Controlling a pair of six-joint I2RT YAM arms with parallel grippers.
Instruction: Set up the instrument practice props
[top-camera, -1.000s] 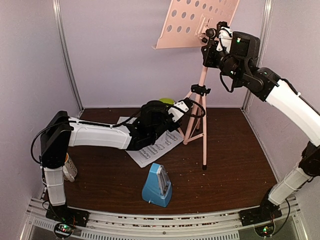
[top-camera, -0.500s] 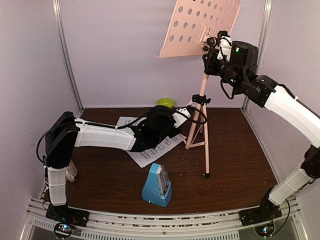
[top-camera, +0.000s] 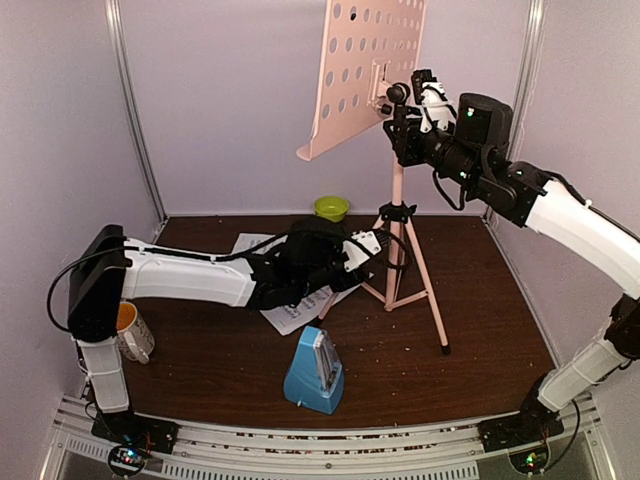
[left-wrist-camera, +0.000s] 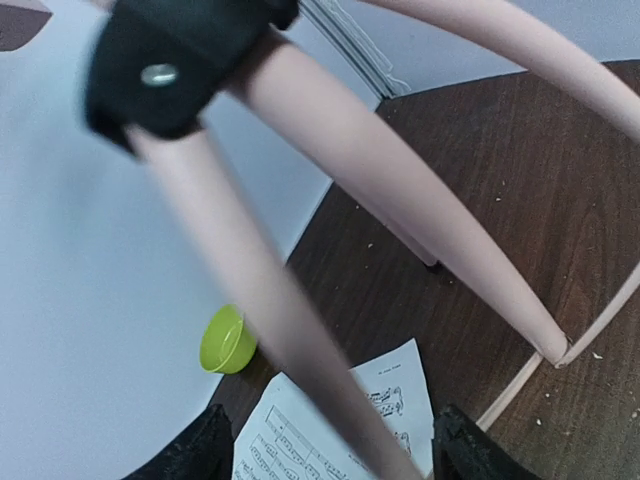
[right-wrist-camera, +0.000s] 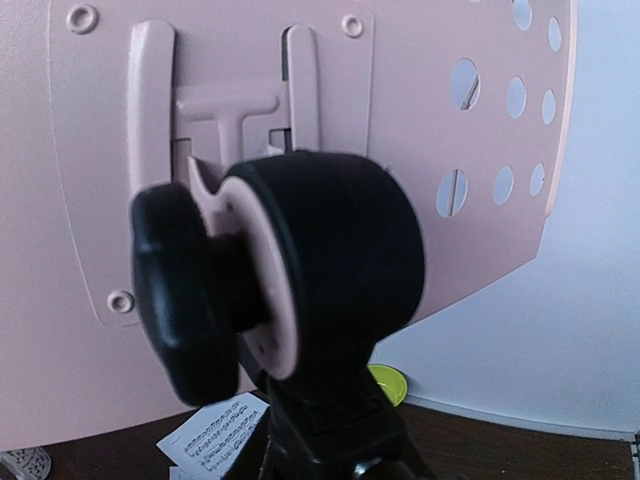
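The pink music stand (top-camera: 397, 195) stands upright on its tripod at mid-table. Its perforated desk (top-camera: 370, 70) is tilted high at the back. My right gripper (top-camera: 400, 112) is shut on the stand's head joint just behind the desk. In the right wrist view the black knob (right-wrist-camera: 185, 290) and the desk's back (right-wrist-camera: 420, 90) fill the frame and hide my fingers. My left gripper (top-camera: 368, 250) is open low at the tripod. A pink leg (left-wrist-camera: 300, 330) passes between its fingertips (left-wrist-camera: 200, 452) with gaps on both sides. The sheet-music pages (top-camera: 290, 312) lie under the left arm. The blue metronome (top-camera: 315, 372) stands near the front.
A lime-green bowl (top-camera: 331, 207) sits by the back wall. A white mug with an orange inside (top-camera: 130, 330) stands at the left, beside the left arm's base. The tripod's feet spread to about (top-camera: 445, 350) on the right. Walls enclose the table on three sides.
The stand has swung upright, with its desk carried left and its near foot slid right. My left gripper has opened off the tripod leg. The right gripper has kept its hold.
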